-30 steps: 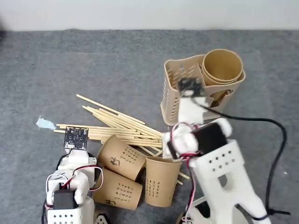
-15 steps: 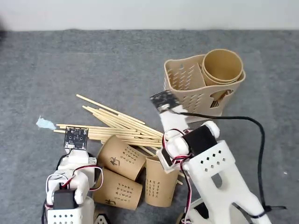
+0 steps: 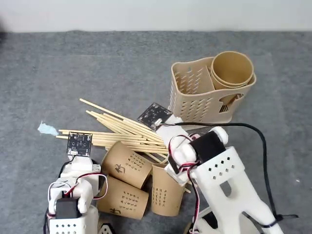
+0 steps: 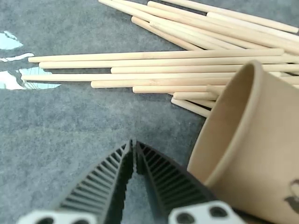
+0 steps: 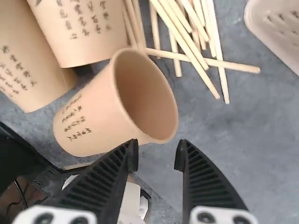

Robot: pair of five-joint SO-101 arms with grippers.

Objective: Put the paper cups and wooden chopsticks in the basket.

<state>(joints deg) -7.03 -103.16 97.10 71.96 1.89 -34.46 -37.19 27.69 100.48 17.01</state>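
Swung back from the basket (image 3: 195, 97): right pincer (image 5: 157, 145) spread, empty. Nearest paper cup (image 5: 110, 116) lies on its side on the bench (image 3: 73, 63), open rim just ahead of the pincer, long axis running away from me. Left pincer (image 4: 133, 149) pressed together, idle.

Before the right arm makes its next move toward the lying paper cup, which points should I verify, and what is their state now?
1. The right gripper is open: ok.
2. The paper cup lies with its mouth toward that gripper: ok.
3. The cup is inside the open gripper: not ok, it lies just beyond it.
4. The left gripper is away from this cup: ok, shut, beside a neighbouring cup.
5. The basket has a free compartment: ok.
6. The chopsticks are free of the cup: cannot tell.
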